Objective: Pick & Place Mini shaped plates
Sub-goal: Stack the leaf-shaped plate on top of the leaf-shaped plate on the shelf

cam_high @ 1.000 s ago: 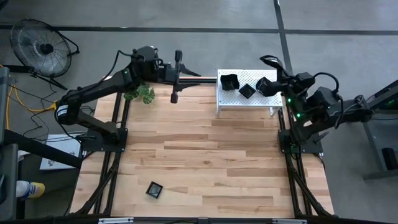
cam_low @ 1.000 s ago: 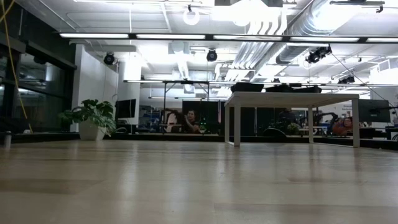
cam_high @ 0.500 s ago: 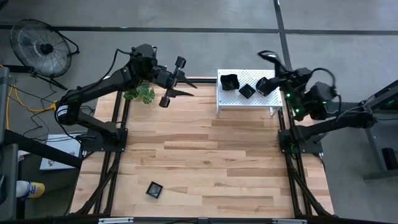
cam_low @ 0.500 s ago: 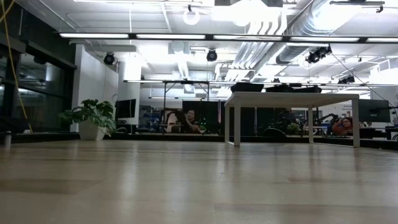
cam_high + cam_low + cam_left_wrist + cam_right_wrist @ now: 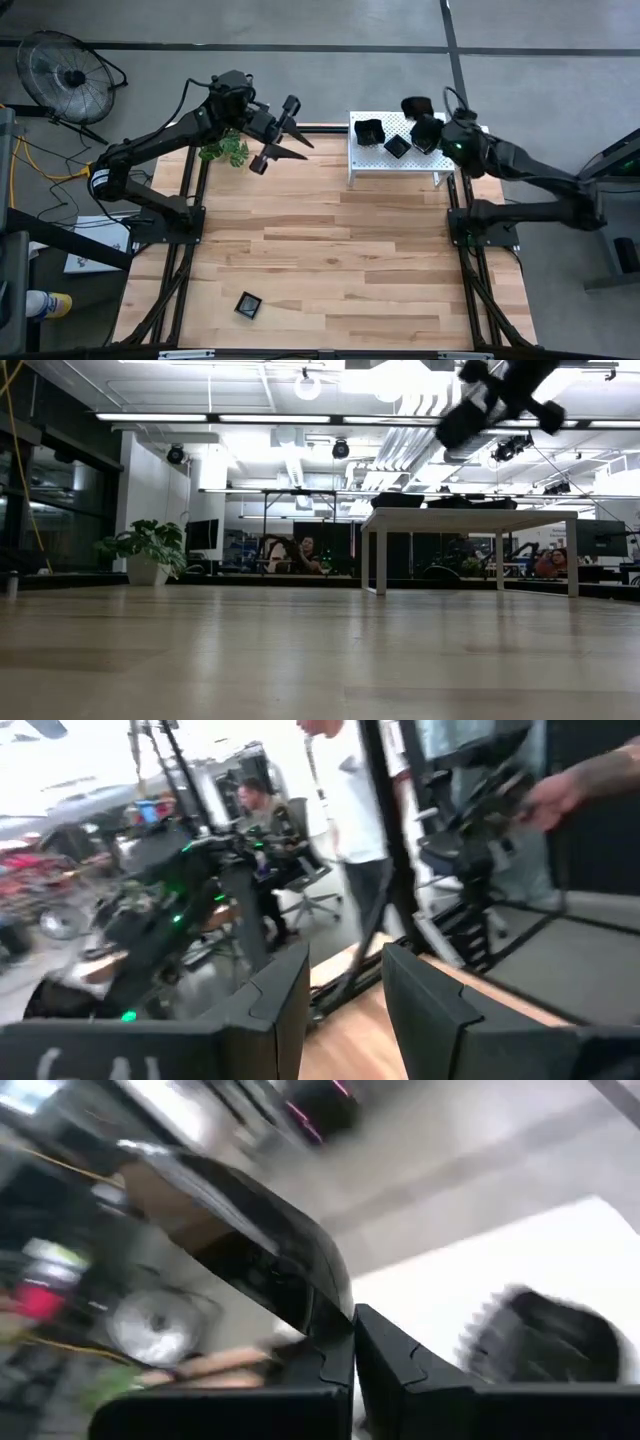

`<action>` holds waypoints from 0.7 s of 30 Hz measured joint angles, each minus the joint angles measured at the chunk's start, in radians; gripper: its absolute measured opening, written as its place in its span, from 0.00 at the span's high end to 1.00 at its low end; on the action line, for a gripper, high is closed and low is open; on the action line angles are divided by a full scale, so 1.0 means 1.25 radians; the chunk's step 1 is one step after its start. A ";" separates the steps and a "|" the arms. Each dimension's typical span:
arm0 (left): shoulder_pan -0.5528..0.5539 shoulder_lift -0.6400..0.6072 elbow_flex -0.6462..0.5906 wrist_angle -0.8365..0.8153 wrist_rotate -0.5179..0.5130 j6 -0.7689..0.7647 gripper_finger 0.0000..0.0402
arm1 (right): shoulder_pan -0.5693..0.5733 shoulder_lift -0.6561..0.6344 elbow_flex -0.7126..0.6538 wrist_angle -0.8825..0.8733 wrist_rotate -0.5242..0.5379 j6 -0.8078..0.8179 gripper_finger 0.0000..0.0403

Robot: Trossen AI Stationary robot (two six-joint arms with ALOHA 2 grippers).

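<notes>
Your right gripper [image 5: 420, 112] hovers over the white perforated rack [image 5: 372, 162], fingers pinched on a glossy black mini plate [image 5: 262, 1245]. Three more black dishes [image 5: 369, 131] sit on the rack just beside it. Your left gripper [image 5: 282, 135] waits partly open above the wooden table [image 5: 330, 260]; one black square plate [image 5: 248, 304] lies well apart near the front.

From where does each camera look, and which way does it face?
High: above, straight down on the wooden table; both arms show.
Low: at table-top height, level towards the room; the right arm shows at the top.
Left wrist: past the open left gripper, into the room with people.
Right wrist: past the right gripper, shut on a glossy black mini plate.
Shared: high and right wrist both show the white perforated rack.
</notes>
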 joint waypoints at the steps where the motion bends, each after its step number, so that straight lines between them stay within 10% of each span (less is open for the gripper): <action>1: 0.000 0.000 0.000 -0.006 0.013 -0.005 0.69 | -0.031 0.001 0.000 -0.055 -0.042 0.040 1.00; 21: 0.000 -0.069 0.000 -0.336 0.070 0.186 0.69 | -0.327 0.010 0.000 -0.326 -0.372 0.041 1.00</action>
